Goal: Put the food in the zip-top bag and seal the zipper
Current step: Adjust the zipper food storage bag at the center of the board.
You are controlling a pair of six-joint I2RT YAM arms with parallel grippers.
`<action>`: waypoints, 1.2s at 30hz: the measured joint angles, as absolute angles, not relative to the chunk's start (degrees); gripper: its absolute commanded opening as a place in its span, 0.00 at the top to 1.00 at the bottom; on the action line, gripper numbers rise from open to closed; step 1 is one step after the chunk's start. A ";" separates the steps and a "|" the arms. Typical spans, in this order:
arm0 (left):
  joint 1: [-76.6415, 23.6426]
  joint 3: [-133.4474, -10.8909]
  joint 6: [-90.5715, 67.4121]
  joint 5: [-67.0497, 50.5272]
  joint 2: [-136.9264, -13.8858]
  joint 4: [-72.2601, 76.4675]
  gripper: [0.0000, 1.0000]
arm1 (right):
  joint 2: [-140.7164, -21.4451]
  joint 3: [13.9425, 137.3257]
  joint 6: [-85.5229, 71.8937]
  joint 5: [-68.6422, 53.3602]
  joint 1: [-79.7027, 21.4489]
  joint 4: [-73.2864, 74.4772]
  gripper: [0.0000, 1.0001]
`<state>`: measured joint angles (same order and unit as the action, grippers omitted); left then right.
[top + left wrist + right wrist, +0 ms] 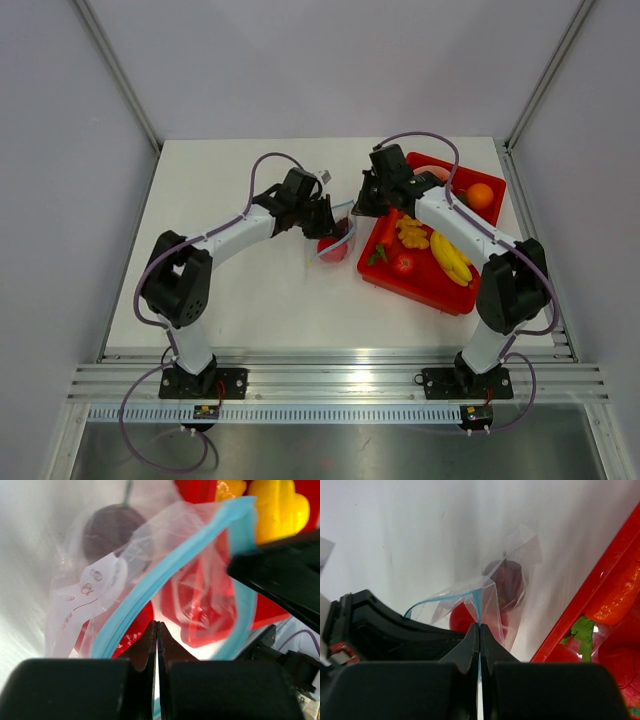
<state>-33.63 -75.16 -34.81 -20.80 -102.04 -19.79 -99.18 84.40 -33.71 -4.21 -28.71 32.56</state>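
Note:
The clear zip-top bag (338,236) lies on the white table between my two grippers, mouth up and pulled open. The red tomato-like fruit (332,250) and the dark purple fruit (111,530) are inside it; both also show in the right wrist view, tomato (460,620) and purple fruit (508,582). The light blue zipper strip (165,575) forms an open loop. My left gripper (157,624) is shut with its fingertips inside the loop. My right gripper (479,626) is shut on the strip (477,605) at one side. In the top view, the left gripper (328,222) and right gripper (358,207) are close together.
A red rectangular tray (420,292) stands just right of the bag, holding a yellow banana (450,258), an orange fruit (480,195), a tomato (403,264) and other toy food. Its edge (580,600) runs close to the bag. Grey walls enclose the table.

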 measured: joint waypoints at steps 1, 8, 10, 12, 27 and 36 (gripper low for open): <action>-33.87 -75.64 -34.79 -20.16 -102.67 -20.03 1.00 | -98.85 84.40 -33.74 -4.21 -28.71 32.53 1.00; -35.07 -76.55 -35.53 -17.19 -105.82 -19.59 1.00 | -98.00 84.33 -34.00 -5.76 -28.71 32.49 1.00; -35.48 -76.88 -35.66 -16.29 -106.69 -19.53 1.00 | -98.00 84.09 -34.30 -6.50 -28.71 32.25 1.00; -35.70 -76.93 -35.81 -15.70 -107.35 -19.59 1.00 | -97.86 83.53 -34.52 -7.16 -28.73 31.97 1.00; -36.01 -76.93 -36.75 -14.66 -110.85 -18.35 1.00 | -93.58 82.63 -35.75 -9.67 -29.80 32.45 1.00; -36.12 -76.93 -37.12 -14.68 -111.79 -17.91 1.00 | -92.42 82.56 -36.29 -10.17 -30.92 32.80 1.00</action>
